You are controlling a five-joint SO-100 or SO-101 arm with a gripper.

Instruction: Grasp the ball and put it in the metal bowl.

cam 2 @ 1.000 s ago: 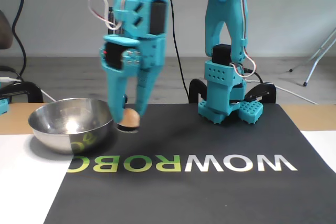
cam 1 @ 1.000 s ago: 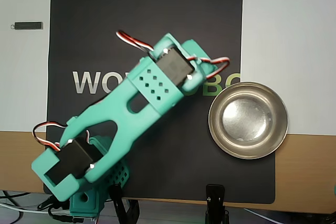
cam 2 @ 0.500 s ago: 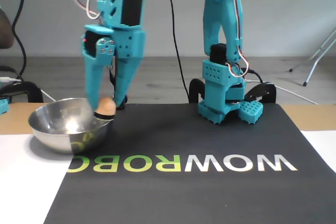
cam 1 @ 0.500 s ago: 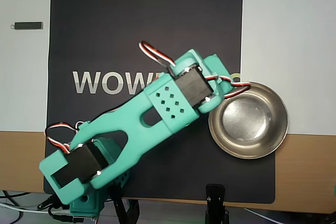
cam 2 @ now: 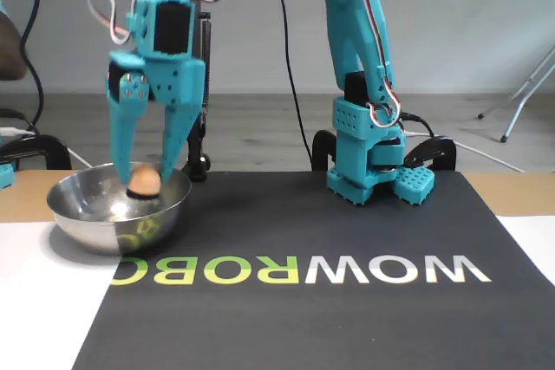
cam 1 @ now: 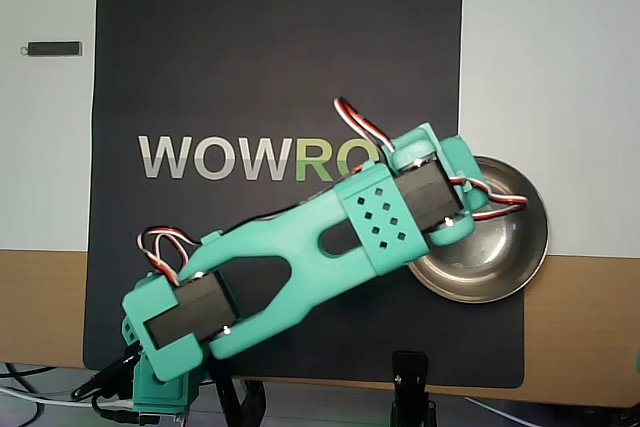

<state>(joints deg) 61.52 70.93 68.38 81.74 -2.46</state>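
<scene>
In the fixed view the small orange-peach ball (cam 2: pixel 144 180) hangs between the teal gripper's (cam 2: pixel 145 179) two fingertips, just above the inside of the shiny metal bowl (cam 2: pixel 95 218). The gripper points straight down and is shut on the ball. The bowl stands at the left of that view, on the edge of the black mat. In the overhead view the arm's wrist (cam 1: pixel 425 197) covers the left part of the bowl (cam 1: pixel 525 247). Ball and fingertips are hidden under it there.
The black mat (cam 1: pixel 280 57) with the WOWROBO lettering (cam 2: pixel 303 270) lies between white sheets. The arm's base (cam 2: pixel 371 158) stands at the mat's far edge in the fixed view. A small dark stick (cam 1: pixel 52 48) lies at the overhead view's upper left, and a black clamp (cam 1: pixel 410 377) grips the table edge.
The gripper has carried the ball from over the mat, across the bowl's rim, to above the bowl's inside: leftward in the fixed view, rightward in the overhead view.
</scene>
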